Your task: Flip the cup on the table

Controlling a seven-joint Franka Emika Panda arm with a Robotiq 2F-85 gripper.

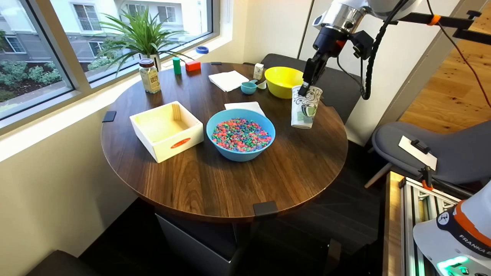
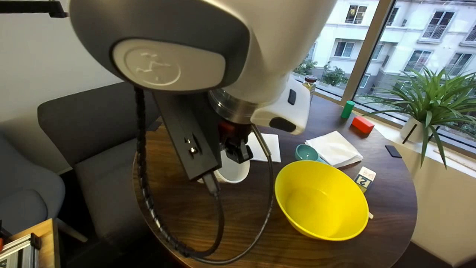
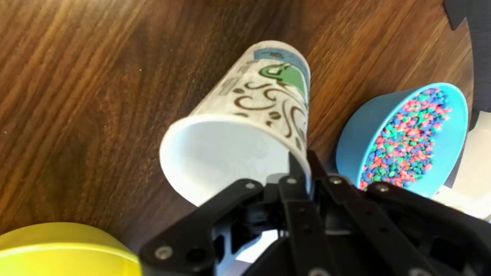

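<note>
One cup (image 1: 305, 108) extends below the hand (image 3: 305, 168), rim pinched.

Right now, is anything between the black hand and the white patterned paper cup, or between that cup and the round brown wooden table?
Nothing visible: the hand grips the cup by its rim, and nothing shows between cup and table. The round yellow bowl and round blue bowl stand apart.

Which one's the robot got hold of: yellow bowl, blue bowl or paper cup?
The white cup with brown swirls: the hand pinches its rim. The yellow bowl and the blue bowl of coloured bits stand on the table, ungripped.
</note>
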